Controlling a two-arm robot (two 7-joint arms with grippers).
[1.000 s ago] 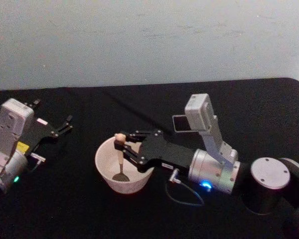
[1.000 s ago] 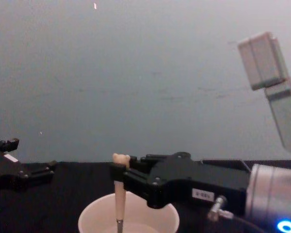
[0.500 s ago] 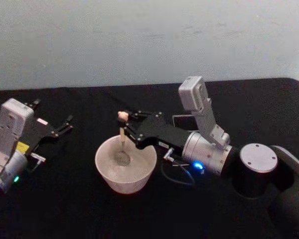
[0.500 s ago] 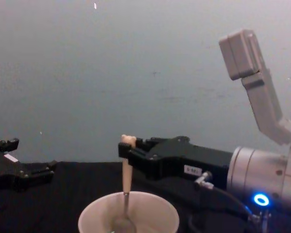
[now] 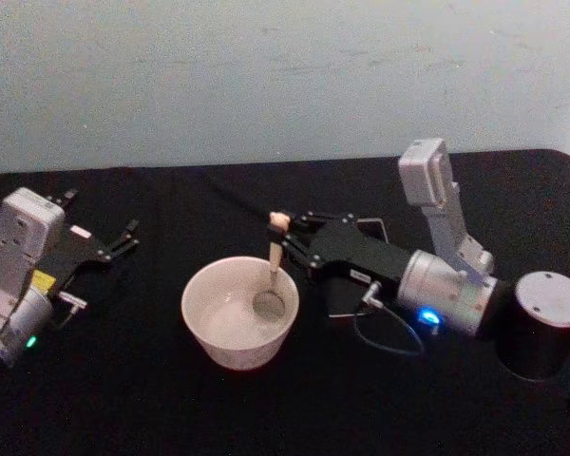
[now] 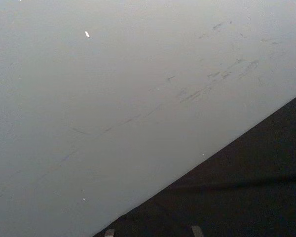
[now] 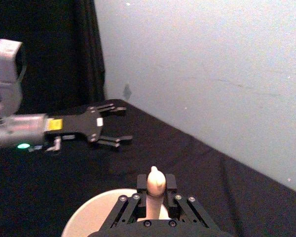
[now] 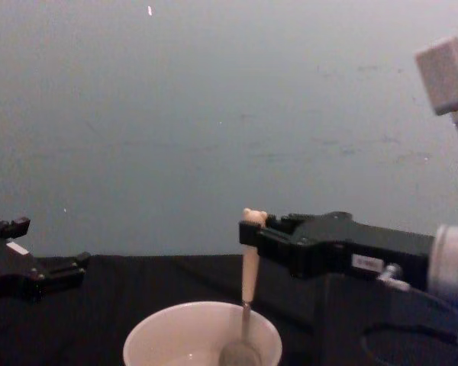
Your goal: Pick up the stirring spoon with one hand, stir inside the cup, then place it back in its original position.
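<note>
Black table [image 5: 123,399] holds the cup [image 5: 230,350], the stirring spoon [image 5: 273,266] standing in it, handle pinched by the right gripper [image 5: 283,233]; the left gripper [image 5: 123,238] rests aside, fingers spread.

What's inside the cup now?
The spoon has its metal end low inside the cup, near its right wall, handle upright in the right gripper. Any liquid can't be told; the spot under the spoon is covered. The left gripper rests far left.

Black table [image 5: 171,408] runs back to pale wall [image 5: 266,76]. Wall has faint scuffs [image 6: 239,66] + small white speck [image 6: 87,34]. Dark curtain [image 7: 84,49] hangs beside wall in right wrist view, down to table.
</note>
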